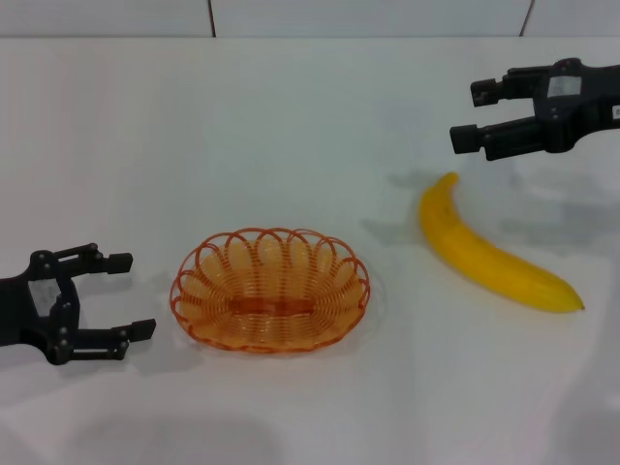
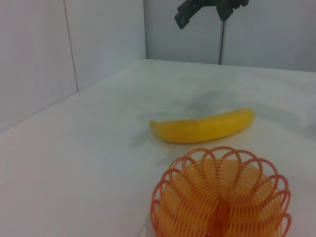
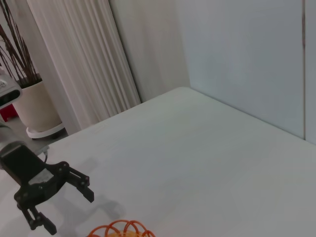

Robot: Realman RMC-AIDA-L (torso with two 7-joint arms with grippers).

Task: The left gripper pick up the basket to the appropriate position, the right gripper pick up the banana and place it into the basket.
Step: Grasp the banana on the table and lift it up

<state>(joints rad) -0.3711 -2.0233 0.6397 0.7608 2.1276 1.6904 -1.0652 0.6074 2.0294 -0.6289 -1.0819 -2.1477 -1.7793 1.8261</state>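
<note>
You have the orange wire basket (image 1: pixel 270 289) sitting flat on the white worktop (image 1: pixel 291 136), and it serves as the landmark here. Your left tool (image 1: pixel 126 295) sits just to the left of the basket, low over the worktop, with its two fingers spread wide and pointing at the basket's scalloped rim; it is near the rim but not touching it and holds nothing. In the right wrist view you see that same left tool (image 3: pixel 66 207) from the far side, fingers apart, with a sliver of the basket's rim (image 3: pixel 121 230) beside it.

The banana (image 1: pixel 489 253) lies on the worktop to the right of the basket, apart from it, with one end pointing away from the robot and the other end trailing out farther from the basket. In the left wrist view the banana (image 2: pixel 203 126) lies just beyond the basket (image 2: pixel 221 197), clear of its rim.

Your right tool (image 1: pixel 469 115) is farther right of the basket and beyond the banana's far end, raised off the worktop. Its fingers stand wide apart, pointing towards the basket's side, and they grip nothing. The left wrist view shows the right tool (image 2: pixel 207 9) hanging high above the banana
</note>
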